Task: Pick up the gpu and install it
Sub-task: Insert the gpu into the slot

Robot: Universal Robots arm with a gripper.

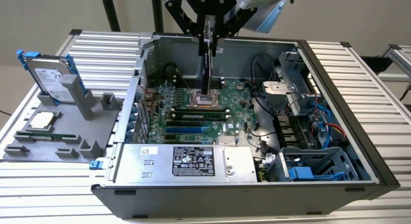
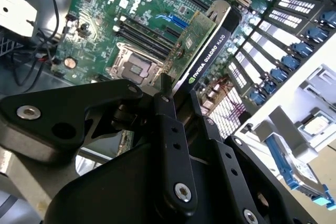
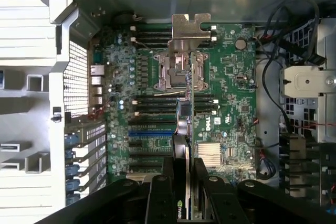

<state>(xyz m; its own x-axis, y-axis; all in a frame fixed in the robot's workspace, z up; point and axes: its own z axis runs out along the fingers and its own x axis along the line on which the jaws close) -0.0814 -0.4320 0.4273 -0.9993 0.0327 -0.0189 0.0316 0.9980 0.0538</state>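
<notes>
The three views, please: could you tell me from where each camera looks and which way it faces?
Exterior view: off the arm, above the open computer case, looking obliquely down into it; shows the gripper holding the gpu on edge over the motherboard.
First wrist view: on the arm, looking straight down past the black fingers along the gpu's edge.
Second wrist view: on the arm, looking slantwise along the fingers at the gpu's green face.
Shared: both wrist views show the gpu over the processor socket.
</notes>
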